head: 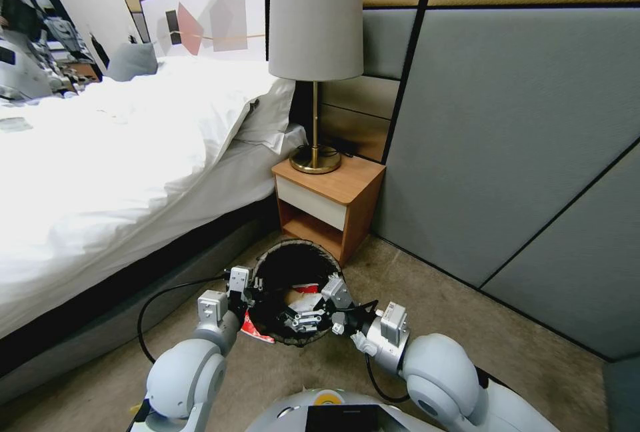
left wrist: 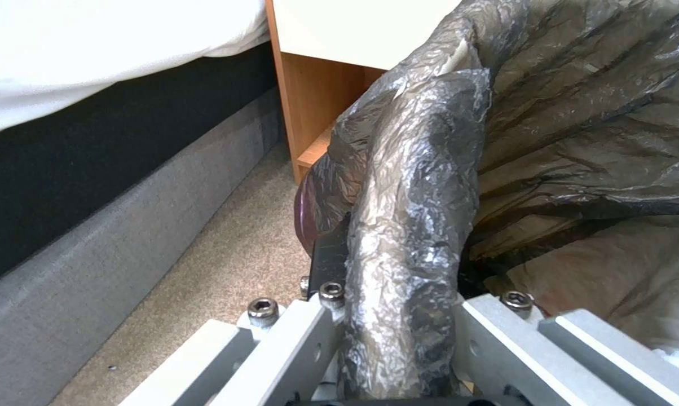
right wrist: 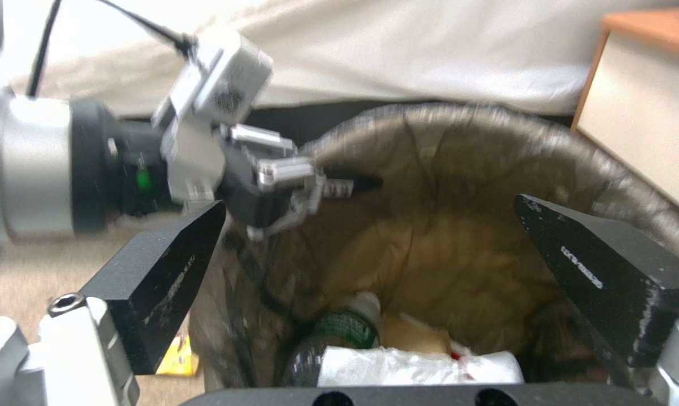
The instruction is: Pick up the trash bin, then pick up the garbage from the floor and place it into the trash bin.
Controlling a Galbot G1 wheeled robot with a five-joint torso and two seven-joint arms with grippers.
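The trash bin (head: 293, 260), lined with a black bag, is in front of me by the nightstand. My left gripper (head: 248, 291) is shut on the bin's bag-covered rim (left wrist: 415, 225), one finger outside the rim and the other hidden inside. My right gripper (right wrist: 388, 254) hovers open over the bin's mouth with nothing between its fingers (right wrist: 167, 276). Garbage lies inside the bin: white crumpled paper (right wrist: 422, 363), a small bottle with a green label (right wrist: 347, 330) and a red-and-white piece (head: 303, 297). Another red-and-white scrap (head: 257, 331) shows by the bin's near edge.
A wooden nightstand (head: 333, 202) with a lamp (head: 315, 52) stands just behind the bin. The bed (head: 100, 152) runs along the left. Grey wall panels (head: 520, 152) close off the right. Beige carpet (head: 520, 332) lies open to the right.
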